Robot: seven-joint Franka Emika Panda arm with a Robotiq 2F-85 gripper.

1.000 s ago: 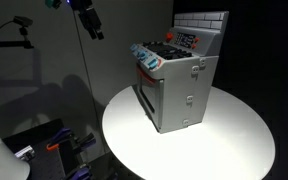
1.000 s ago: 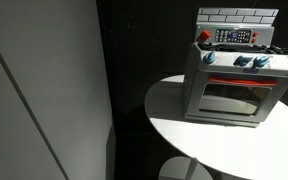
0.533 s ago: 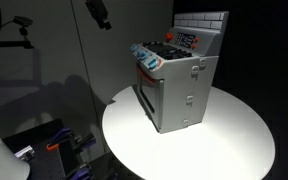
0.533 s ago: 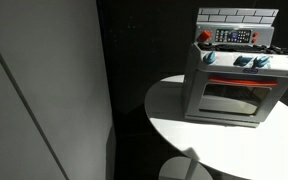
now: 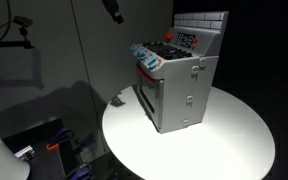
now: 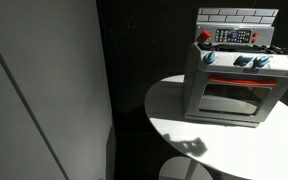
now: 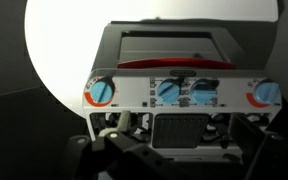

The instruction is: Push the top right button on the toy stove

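The toy stove [image 5: 180,88] is a grey box with a front oven door, blue knobs, a black cooktop and a white brick-pattern back panel. It stands on a round white table [image 5: 214,145] and shows in both exterior views [image 6: 236,82]. Its grey control strip [image 6: 232,36] sits below the brick panel. My gripper [image 5: 113,9] hangs high at the top edge of an exterior view, left of the stove and well apart from it. In the wrist view the stove [image 7: 174,62] lies ahead, and the dark fingers [image 7: 189,155] stand wide apart and empty.
The table's rim [image 6: 164,135] is close to the stove's front. A pale wall panel [image 6: 44,90] fills one side. Cluttered gear [image 5: 54,145] lies low beside the table.
My gripper has moved along the top of the exterior view toward the stove. Its shadow now falls on the table in front of the stove.
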